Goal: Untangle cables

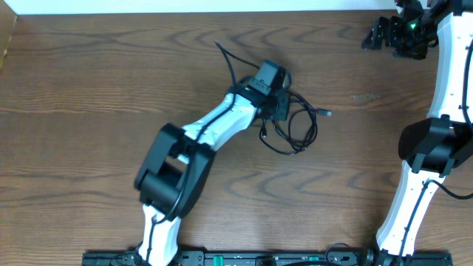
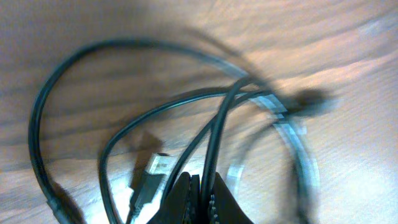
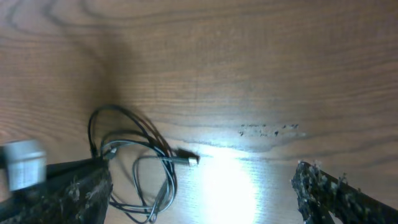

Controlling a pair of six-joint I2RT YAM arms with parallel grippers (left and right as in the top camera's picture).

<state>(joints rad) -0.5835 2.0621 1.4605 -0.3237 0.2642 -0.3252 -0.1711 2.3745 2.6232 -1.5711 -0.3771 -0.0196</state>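
The cables lie in a small loose coil at the table's middle, black strands overlapping. My left gripper sits on the coil's left edge. In the left wrist view its jaws are shut on one strand of the black cable. The black cable arcs to the right, and a plug lies just left of the jaws. My right gripper hovers open at the far right corner, away from the coil. In its own view the gripper is wide apart with nothing between the fingers, and the coil lies left of centre.
The left arm's own black wire loops up and left from its gripper. The right arm's base stands at the right edge. A plug end points right out of the coil.
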